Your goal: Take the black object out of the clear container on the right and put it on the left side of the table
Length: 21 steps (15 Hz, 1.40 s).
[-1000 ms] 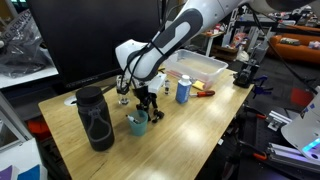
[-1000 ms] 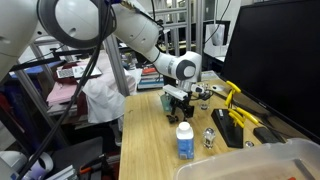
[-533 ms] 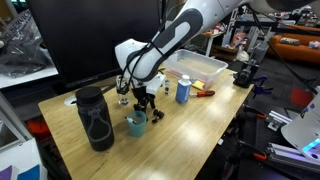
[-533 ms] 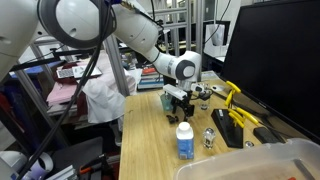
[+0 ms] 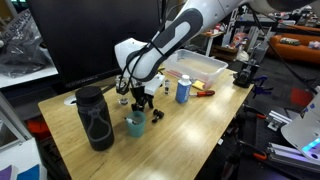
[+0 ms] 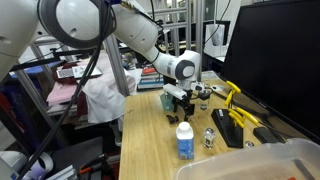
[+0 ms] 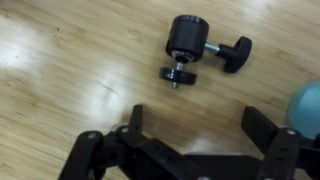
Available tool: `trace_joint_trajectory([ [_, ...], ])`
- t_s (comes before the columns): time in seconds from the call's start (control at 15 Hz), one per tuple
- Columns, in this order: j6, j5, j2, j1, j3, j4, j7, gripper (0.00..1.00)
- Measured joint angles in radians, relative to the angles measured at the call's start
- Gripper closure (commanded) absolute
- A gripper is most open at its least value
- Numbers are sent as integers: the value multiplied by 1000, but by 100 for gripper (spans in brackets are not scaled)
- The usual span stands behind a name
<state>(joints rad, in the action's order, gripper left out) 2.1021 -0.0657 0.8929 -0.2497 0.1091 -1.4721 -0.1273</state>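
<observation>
The black object [image 7: 195,45], a small chunky knob with a side handle, lies on the wood-grain table [image 5: 195,125] just ahead of my gripper [image 7: 195,125]. The gripper is open and empty, and its fingers hover above bare table. In both exterior views the gripper [image 5: 143,100] [image 6: 180,97] hangs low over the table, next to the teal cup [image 5: 136,123], with the black object [image 5: 156,115] below and beside it. The clear container [image 5: 197,66] stands at the far end of the table, well away from the gripper. It also shows in an exterior view [image 6: 255,165].
A tall black lattice bottle [image 5: 95,118] stands close to the teal cup, whose rim [image 7: 308,105] shows in the wrist view. A white-capped bottle [image 5: 183,90] [image 6: 184,140] stands between gripper and container. Yellow-handled tools [image 6: 235,100] lie near a dark monitor.
My gripper has drifted a little away from the black object, which stays on the table. The teal cup has shifted slightly too; nothing else has moved.
</observation>
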Motion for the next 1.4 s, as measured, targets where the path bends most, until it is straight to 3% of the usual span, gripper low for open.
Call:
trace_joint_trajectory([
  [0.87, 17, 0, -17, -7, -7, -4, -49, 0],
  [1.4, 88, -43, -236, -68, -70, -191, -263, 0],
])
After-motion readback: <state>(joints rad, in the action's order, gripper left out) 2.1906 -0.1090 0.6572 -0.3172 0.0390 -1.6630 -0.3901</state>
